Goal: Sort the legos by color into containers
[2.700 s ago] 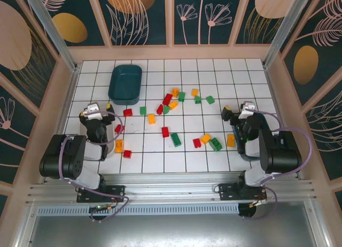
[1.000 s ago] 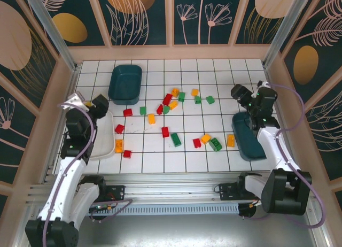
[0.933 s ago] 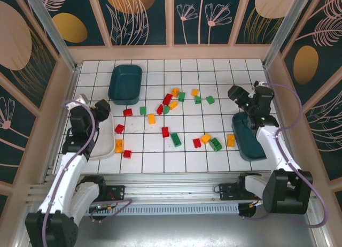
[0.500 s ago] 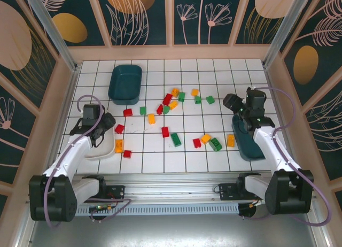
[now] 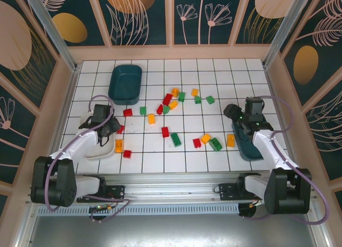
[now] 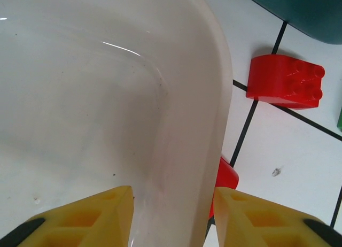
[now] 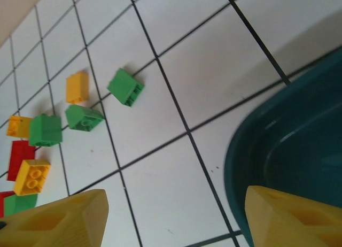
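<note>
These small red, green and orange-yellow studded plastic legos look light, rigid and kinda slick, so I'd pinch one across its flat side walls, not the studs. They're scattered mid-way across the white tiled table. My left gripper is spread, straddling the rim of the white plastic tub, with a red brick tucked right by that wall, awkward. My right gripper hangs spread wide at the edge of the dark teal plastic tub; plenty of bare tile there.
</note>
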You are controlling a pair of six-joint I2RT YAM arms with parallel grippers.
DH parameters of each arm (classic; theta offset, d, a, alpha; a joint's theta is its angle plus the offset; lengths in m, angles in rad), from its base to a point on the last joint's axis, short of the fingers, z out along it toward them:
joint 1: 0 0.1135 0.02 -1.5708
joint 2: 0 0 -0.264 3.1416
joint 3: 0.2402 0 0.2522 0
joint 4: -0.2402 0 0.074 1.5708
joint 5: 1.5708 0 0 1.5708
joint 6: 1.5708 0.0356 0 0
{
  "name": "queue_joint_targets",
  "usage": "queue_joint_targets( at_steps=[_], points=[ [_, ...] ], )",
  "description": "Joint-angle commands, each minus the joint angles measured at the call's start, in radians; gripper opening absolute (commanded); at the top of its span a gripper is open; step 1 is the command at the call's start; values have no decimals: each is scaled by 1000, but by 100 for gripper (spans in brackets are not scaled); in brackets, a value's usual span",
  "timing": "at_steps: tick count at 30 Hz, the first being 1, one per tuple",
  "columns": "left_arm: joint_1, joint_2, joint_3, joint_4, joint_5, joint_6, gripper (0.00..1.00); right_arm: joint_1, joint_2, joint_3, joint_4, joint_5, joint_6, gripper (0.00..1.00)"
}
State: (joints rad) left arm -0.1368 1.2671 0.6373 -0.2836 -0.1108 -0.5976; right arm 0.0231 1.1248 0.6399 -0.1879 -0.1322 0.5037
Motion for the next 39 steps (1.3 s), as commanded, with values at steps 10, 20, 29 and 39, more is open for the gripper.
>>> queue_joint_targets(
  at_steps=[10,20,29,39],
  points=[
    [-3,55,16,49,-26,67,36,3,142,6,49,-15,-48,55],
    [-3,55,24,47,-35,81,22,15,273,106,117,-41,-59,48],
    [-3,55,17,56,-36,87,6,8,411,249,220,-63,-49,47],
    [-4,39,20,57,-41,96,0,58,265,205,49,110,-66,52]
  ],
)
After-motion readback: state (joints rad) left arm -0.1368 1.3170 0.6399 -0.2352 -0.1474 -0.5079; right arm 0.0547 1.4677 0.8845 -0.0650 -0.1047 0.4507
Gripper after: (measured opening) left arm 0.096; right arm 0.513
